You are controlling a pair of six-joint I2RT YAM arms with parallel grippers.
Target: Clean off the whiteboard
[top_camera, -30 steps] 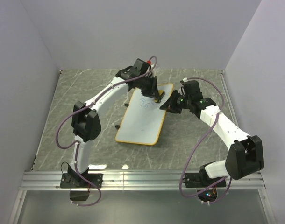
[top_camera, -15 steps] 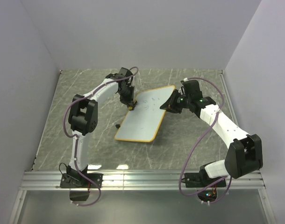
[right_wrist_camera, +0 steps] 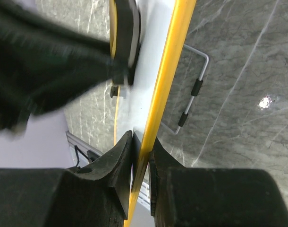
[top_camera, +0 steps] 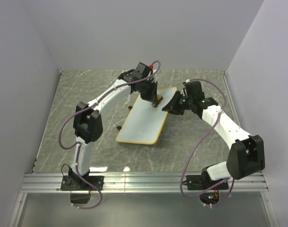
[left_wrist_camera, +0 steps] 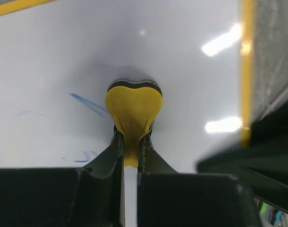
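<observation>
The whiteboard [top_camera: 145,119], white with an orange-yellow frame, lies tilted in the middle of the table, its right edge lifted. My right gripper [top_camera: 168,107] is shut on that right edge; in the right wrist view the yellow frame [right_wrist_camera: 168,71] runs between its fingers. My left gripper [top_camera: 154,101] is shut on the small yellow eraser [left_wrist_camera: 133,109] and presses it on the board's far end. Faint blue marks [left_wrist_camera: 89,104] remain left of the eraser on the whiteboard [left_wrist_camera: 63,61].
A wire stand [right_wrist_camera: 193,90] under the board shows in the right wrist view. The grey marbled table [top_camera: 87,94] is walled at left, right and back. A metal rail [top_camera: 144,182] runs along the near edge.
My left gripper with the eraser swung from the board's far right to its left edge and back to the right. The right gripper kept its hold; the blue scribbles have faded.
</observation>
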